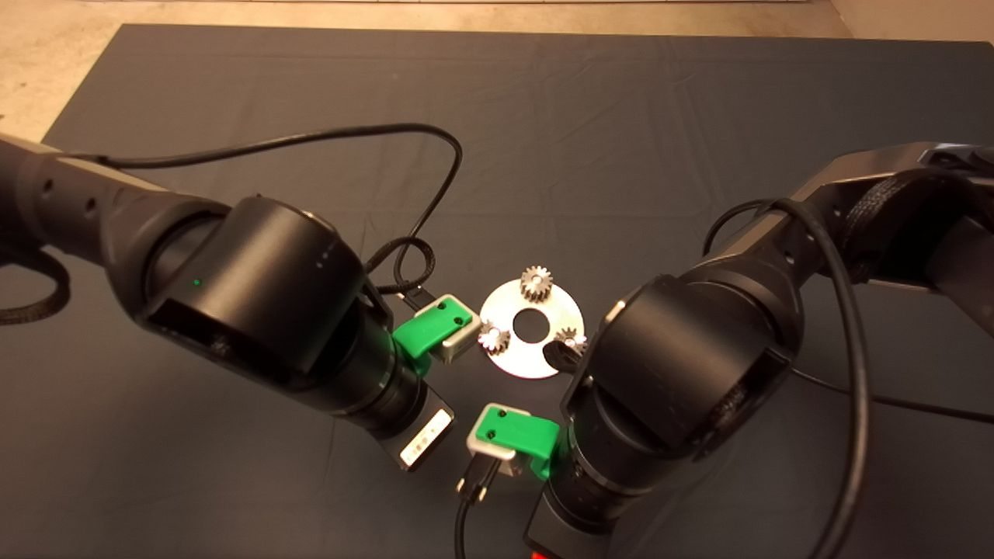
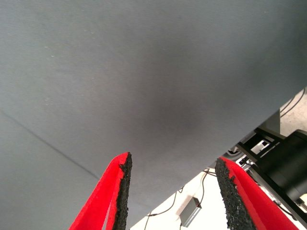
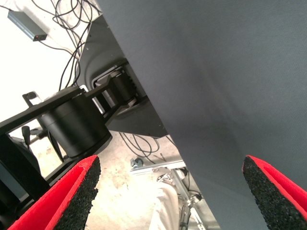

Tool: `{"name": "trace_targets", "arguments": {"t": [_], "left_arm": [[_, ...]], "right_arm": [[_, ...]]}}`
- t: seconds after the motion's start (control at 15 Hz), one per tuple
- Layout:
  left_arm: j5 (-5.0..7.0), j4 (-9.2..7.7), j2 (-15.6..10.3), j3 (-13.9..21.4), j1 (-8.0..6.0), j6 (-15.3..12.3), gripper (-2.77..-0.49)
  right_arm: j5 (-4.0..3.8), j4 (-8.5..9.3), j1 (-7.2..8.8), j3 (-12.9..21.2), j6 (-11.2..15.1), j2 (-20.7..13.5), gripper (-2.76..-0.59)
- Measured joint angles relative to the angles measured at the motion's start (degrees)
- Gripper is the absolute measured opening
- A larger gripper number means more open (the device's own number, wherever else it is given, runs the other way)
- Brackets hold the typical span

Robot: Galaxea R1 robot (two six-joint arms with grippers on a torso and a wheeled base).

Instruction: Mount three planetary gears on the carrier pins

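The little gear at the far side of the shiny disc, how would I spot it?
Find the dark mat, then the shiny round disc at its middle between the two black arms. The gear you want sits on the disc's far edge, beyond the centre hole. It alone is in full view; the other two sit nearer the arms.

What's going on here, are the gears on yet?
All three planetary gears look seated on the carrier disc: one at the far side, one at the near left, and one at the near right, partly hidden by the right arm. Neither gripper holds anything. The left gripper and the right gripper both have open jaws over bare mat, with nothing between them. Both arms hang over the mat on either side of the disc.
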Motion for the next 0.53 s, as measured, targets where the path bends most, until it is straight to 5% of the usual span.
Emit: {"name": "trace_targets", "arguments": {"t": [0.53], "left_arm": [[0.05, -0.20, 0.3, 0.7, 0.00, -2.3, -2.10]], "right_arm": [[-0.05, -0.02, -0.02, -0.3, 0.0, 0.5, -1.15]]}}
